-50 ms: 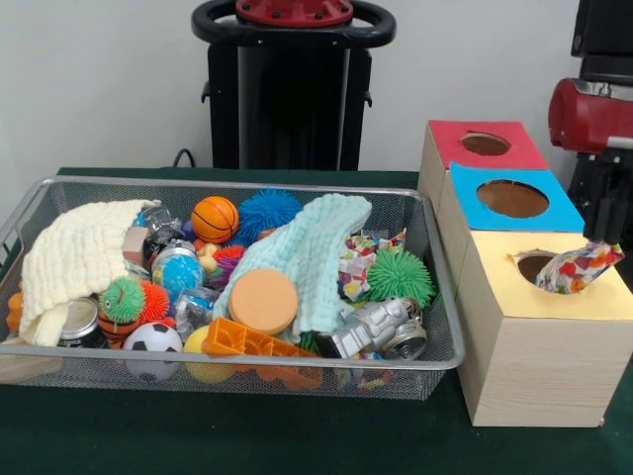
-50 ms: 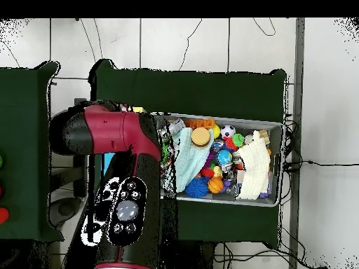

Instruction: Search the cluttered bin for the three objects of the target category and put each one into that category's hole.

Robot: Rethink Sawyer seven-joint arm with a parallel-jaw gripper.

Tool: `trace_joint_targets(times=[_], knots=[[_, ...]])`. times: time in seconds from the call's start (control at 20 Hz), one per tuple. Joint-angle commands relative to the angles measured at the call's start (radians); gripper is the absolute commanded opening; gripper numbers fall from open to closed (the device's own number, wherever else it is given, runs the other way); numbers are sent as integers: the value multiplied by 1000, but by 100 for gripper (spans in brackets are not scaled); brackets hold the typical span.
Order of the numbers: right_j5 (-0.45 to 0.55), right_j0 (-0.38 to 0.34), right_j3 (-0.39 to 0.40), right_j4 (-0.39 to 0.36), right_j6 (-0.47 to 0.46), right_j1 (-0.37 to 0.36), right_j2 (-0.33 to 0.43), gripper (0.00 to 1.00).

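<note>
1. Wire bin, one, full of mixed toys.
2. Boxes, three, in a row just right of the bin in the front view. Their tops are red, blue and yellow, with one round hole each.
3. Crinkled patterned wrappers, two. One sticks out of the yellow box's hole. The other lies in the bin, beside the mint cloth.
4. Cloths, two: the mint one and a cream one, both in the bin.
5. Arm: overhead it covers the boxes beside the bin. The front view shows a red segment and the gripper.
6. Gripper: seen in the front view, together, at the wrapper in the yellow box.
</note>
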Motion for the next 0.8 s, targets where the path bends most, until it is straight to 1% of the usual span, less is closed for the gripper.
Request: trace_joint_targets(times=[0.05, 0.25, 0.35, 0.45, 0.5, 0.6, 0.8], knots=[[4, -17, -13, 49, 218, 77, 62, 0], [12, -26, -13, 49, 199, 96, 58, 0], [34, -23, -9, 45, 192, 96, 46, 0], [106, -15, -24, 23, 168, 102, 16, 0], [175, -14, -38, 3, 142, 111, 0, 0], [209, -21, -34, -10, 113, 123, 2, 0], [227, -23, -43, -33, 84, 143, -1, 0]])
